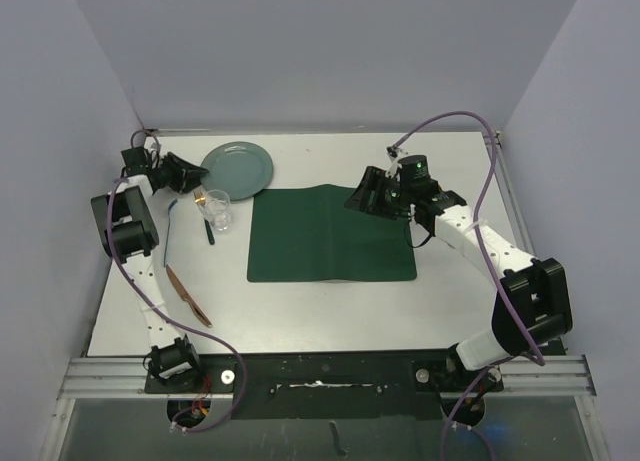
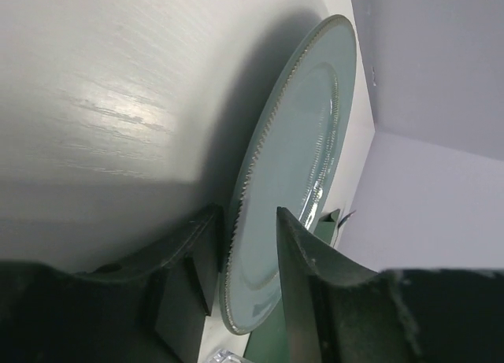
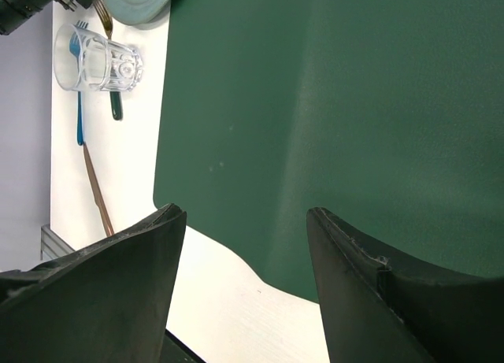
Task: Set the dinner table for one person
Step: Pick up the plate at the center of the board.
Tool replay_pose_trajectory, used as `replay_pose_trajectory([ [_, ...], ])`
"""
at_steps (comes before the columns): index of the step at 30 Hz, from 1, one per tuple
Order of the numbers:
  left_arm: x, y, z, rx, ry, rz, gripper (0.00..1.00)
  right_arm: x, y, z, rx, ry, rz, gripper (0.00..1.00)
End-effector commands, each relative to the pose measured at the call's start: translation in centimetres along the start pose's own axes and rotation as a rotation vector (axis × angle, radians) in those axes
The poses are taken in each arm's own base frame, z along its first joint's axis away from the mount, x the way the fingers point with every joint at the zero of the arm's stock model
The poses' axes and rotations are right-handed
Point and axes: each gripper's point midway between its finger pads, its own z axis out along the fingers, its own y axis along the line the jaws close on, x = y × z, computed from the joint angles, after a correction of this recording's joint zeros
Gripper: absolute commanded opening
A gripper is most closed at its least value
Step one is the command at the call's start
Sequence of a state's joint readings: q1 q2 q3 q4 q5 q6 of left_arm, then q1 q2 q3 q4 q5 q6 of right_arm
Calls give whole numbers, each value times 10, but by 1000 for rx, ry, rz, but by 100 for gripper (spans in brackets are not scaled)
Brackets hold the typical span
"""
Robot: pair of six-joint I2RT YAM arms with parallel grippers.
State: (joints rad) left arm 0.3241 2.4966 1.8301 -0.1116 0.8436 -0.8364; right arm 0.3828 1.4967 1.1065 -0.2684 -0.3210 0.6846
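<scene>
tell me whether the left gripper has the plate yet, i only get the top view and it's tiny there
Observer: Not yet. The left wrist view shows the plate rim between the left gripper's fingers, jaws not shut on it.
Operator: and the other arm
Observer: The right gripper shows open jaws in its wrist view, nothing between them, the green placemat beneath.
Operator: what's the blue strip on the left
Observer: A blue fork; the right wrist view shows its tines at the glass.

You've got the dinner table (image 1: 330,319): a big, flat, matte white rectangle. It sits level, with a metal rail (image 1: 105,376) along the near edge and faint streaky glare at the far left.
</scene>
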Motion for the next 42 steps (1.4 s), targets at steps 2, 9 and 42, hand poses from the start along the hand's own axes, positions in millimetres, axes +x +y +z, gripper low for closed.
replay_pose_trajectory([
  [2, 6, 30, 16, -38, 17, -12, 25, -19, 10, -13, -29, -60, -31, 64],
  [9, 12, 41, 21, -39, 37, -18, 0, -19, 4, -12, -30, -53, -17, 63],
  [42, 36, 15, 36, 97, 117, 50, 0, -54, 49, 146, -459, 7, 96, 58],
])
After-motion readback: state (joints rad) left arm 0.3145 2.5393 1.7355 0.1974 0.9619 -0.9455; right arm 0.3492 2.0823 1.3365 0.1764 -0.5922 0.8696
